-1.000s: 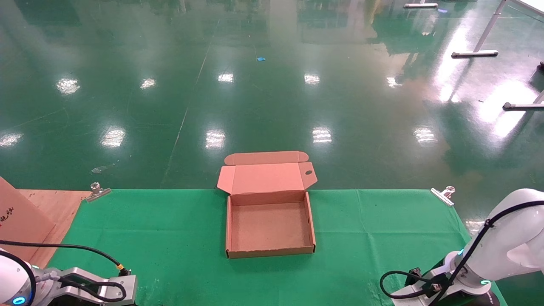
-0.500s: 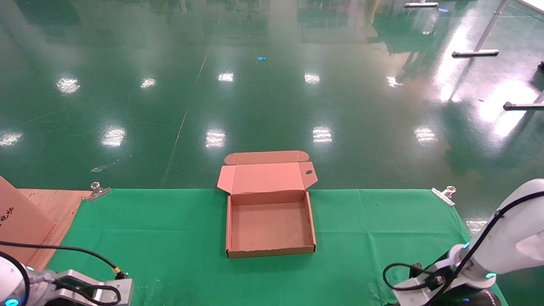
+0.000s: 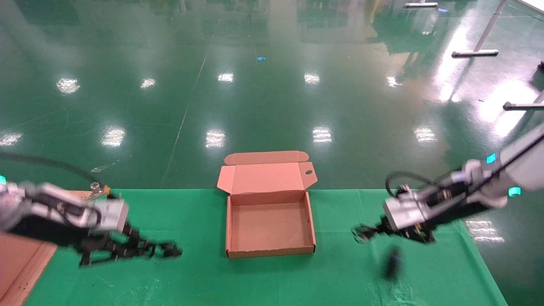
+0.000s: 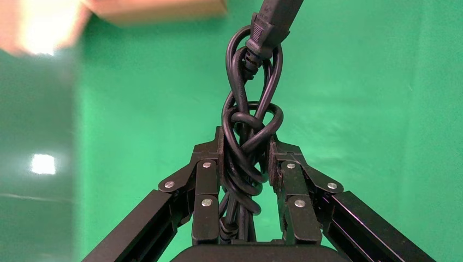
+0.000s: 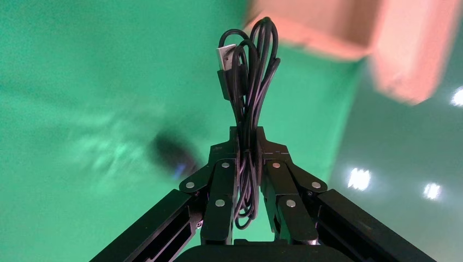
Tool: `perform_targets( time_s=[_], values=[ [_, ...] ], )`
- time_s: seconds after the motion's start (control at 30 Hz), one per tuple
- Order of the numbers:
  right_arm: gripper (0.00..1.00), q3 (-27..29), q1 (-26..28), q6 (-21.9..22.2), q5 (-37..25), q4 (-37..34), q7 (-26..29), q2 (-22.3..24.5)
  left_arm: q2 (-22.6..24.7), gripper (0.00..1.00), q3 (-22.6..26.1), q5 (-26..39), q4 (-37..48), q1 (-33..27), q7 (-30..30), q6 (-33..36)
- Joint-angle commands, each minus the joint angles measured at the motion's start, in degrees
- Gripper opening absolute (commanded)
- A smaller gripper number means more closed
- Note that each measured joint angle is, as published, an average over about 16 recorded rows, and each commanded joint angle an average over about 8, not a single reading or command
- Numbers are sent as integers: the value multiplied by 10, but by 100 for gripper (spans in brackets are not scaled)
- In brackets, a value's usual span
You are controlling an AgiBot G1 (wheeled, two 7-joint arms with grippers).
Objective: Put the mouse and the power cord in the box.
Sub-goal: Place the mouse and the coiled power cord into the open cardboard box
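Observation:
The brown box [image 3: 270,253] lies open and empty at the middle of the green cloth, its lid folded back. Left of it, my left gripper [image 3: 142,246] [image 4: 247,144] is shut on the looped power cord [image 3: 168,250] [image 4: 252,109], whose plug [image 4: 273,22] points toward the box [image 4: 158,8]. To the right of the box, my right gripper [image 3: 380,231] [image 5: 247,139] is shut on the mouse's bundled thin wire [image 3: 360,233] [image 5: 251,71]. The black mouse [image 3: 393,263] [image 5: 172,155] dangles blurred below it, over the cloth.
The green cloth [image 3: 272,280] covers the table, held by metal clips at the back corners [image 3: 442,195] [image 3: 97,190]. A brown board [image 3: 25,259] lies at the left edge. Beyond the table is glossy green floor with table legs [image 3: 474,54] far right.
Both arms have swung up from the bottom edge into full view, left carrying the power cord and right carrying the mouse by its wire, each now beside the box. The box has not moved.

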Motion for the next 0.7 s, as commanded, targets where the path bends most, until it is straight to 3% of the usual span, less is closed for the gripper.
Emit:
perform_targets(
  time_s=[0.03, 0.33, 0.7],
  values=[
    [0, 11, 22, -25, 17, 17, 12, 2, 1, 0, -3, -3, -22, -24, -10, 19],
    [0, 22, 71, -28, 26, 139, 126, -42, 12, 0, 1, -32, -193, -92, -107, 34],
    [0, 24, 73, -43, 27, 219, 197, -39, -31, 0, 32, -89, -382, -74, -200, 24]
  ],
)
